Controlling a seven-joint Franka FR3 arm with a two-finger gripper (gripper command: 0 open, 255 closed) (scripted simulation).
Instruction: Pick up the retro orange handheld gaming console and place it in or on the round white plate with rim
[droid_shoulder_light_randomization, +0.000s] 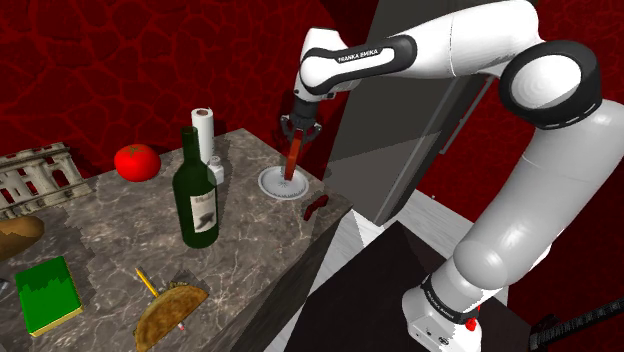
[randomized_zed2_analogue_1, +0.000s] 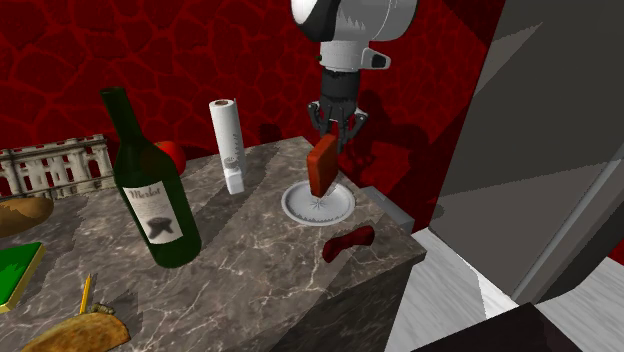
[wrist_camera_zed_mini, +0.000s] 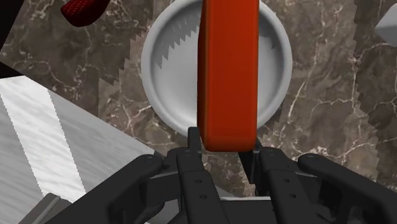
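Observation:
The orange-red handheld console (wrist_camera_zed_mini: 228, 70) hangs on end from my gripper (wrist_camera_zed_mini: 224, 147), whose black fingers (wrist_camera_zed_mini: 195, 141) clasp its upper end. It dangles just above the round white rimmed plate (wrist_camera_zed_mini: 167, 83), its lower end over the plate's middle. From the shoulder view the console (droid_shoulder_light_randomization: 293, 160) points down at the plate (droid_shoulder_light_randomization: 270, 184) near the marble counter's far corner, with the gripper (droid_shoulder_light_randomization: 299, 134) above. The second exterior view gives the console (randomized_zed2_analogue_1: 323, 167) over the plate (randomized_zed2_analogue_1: 296, 208) below the gripper (randomized_zed2_analogue_1: 337, 128).
A dark red curved object (randomized_zed2_analogue_1: 348, 242) lies by the counter's edge close to the plate. A green wine bottle (droid_shoulder_light_randomization: 195, 195), a white roll on a stand (droid_shoulder_light_randomization: 208, 143), a tomato (droid_shoulder_light_randomization: 136, 161), a green book (droid_shoulder_light_randomization: 46, 293) and a taco (droid_shoulder_light_randomization: 167, 311) share the counter.

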